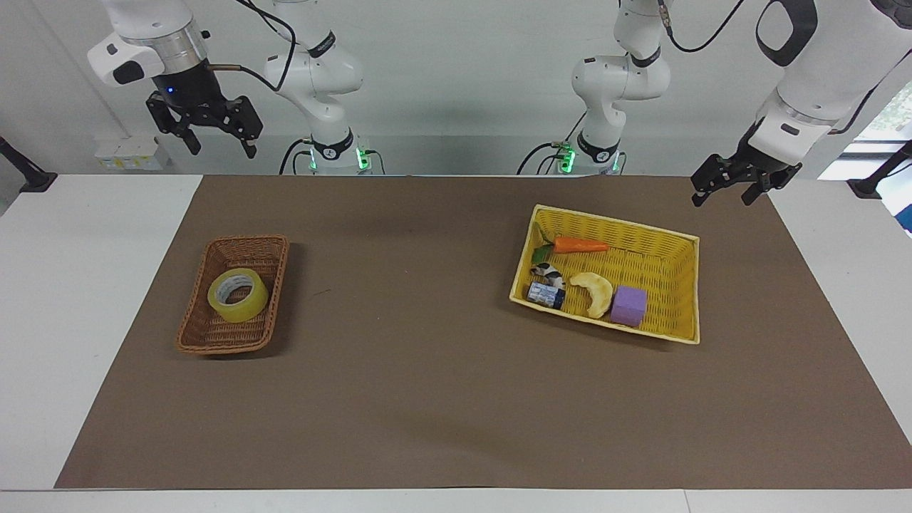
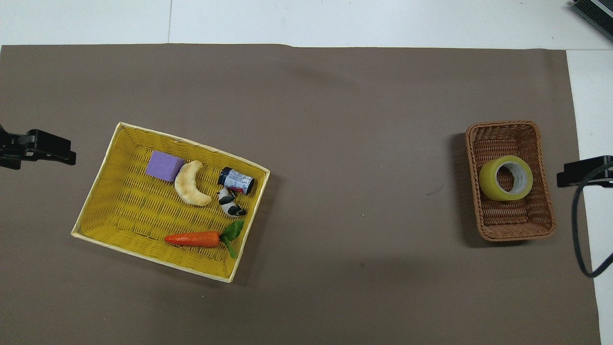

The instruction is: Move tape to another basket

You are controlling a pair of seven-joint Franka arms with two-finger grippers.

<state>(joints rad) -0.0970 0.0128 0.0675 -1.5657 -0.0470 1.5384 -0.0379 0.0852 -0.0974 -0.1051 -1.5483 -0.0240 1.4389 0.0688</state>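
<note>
Tape is the thing to follow: the wide ring-shaped roll of translucent yellow packing tape (image 1: pixel 237 295) lies inside the small brown woven wicker basket (image 1: pixel 265 251), at the middle left of the facing view. It rests slightly tilted on the basket floor, its hole turned mostly upward, and it sits about in the middle of that basket. The basket's long axis runs away from the robots.

Right gripper (image 1: pixel 216 137) hangs high at the upper left of the facing view, over the tabletop's side by the brown basket, with its jaws spread apart and nothing between them. In my judgement the roll lies below it and to the side, so this arm is clearly the closer one for the pick.

Left gripper (image 1: pixel 724 191) waits at the upper right of the facing view, over the side of the brown mat (image 1: pixel 427 399), also spread apart and empty. Just beside it stands the large bright yellow woven tray-basket (image 1: pixel 680 285), which already carries small items and, I think, is where the roll must go.
</note>
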